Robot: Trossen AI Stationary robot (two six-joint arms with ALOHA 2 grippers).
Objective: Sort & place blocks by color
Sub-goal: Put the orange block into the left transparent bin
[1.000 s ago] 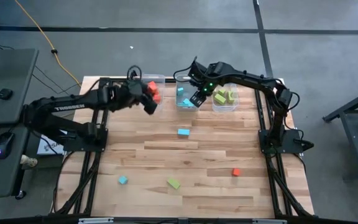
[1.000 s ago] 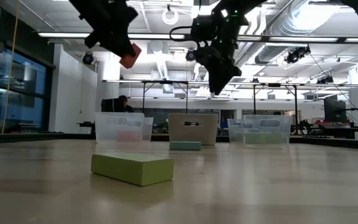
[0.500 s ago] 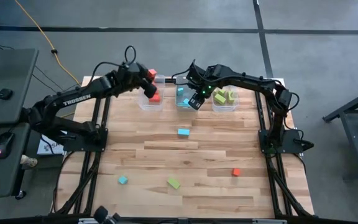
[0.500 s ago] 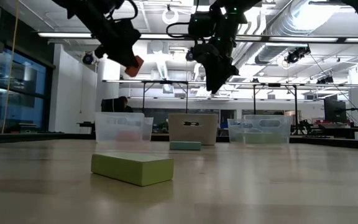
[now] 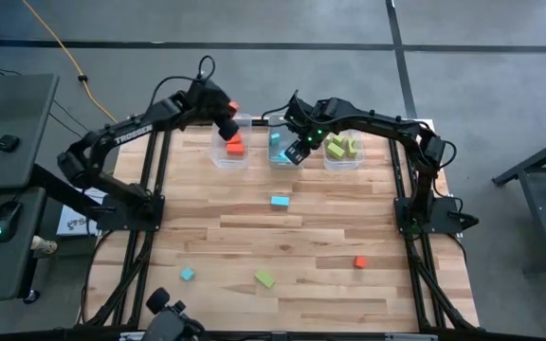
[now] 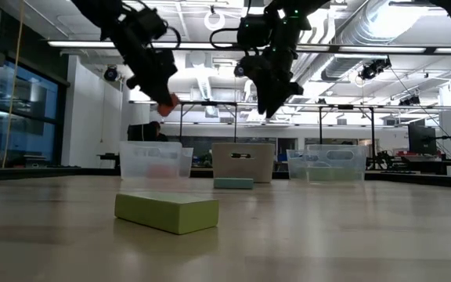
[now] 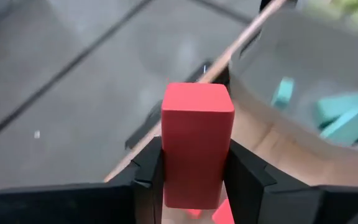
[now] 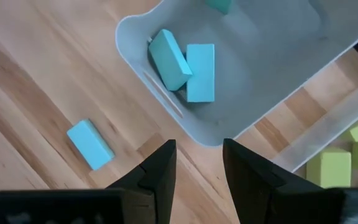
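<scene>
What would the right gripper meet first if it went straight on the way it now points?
Probably the near wall of the middle clear bin holding light blue blocks; the right gripper, open and empty, aims at that rim, though depth is unclear.

Grey floor [image 5: 254, 24] — ceiling light strips [image 6: 92, 44], tall window [image 6: 10, 117] — workshop beyond.

Even overhead lighting, soft shadows; ceiling strip lights glare in low view; left wrist background blurred
</scene>
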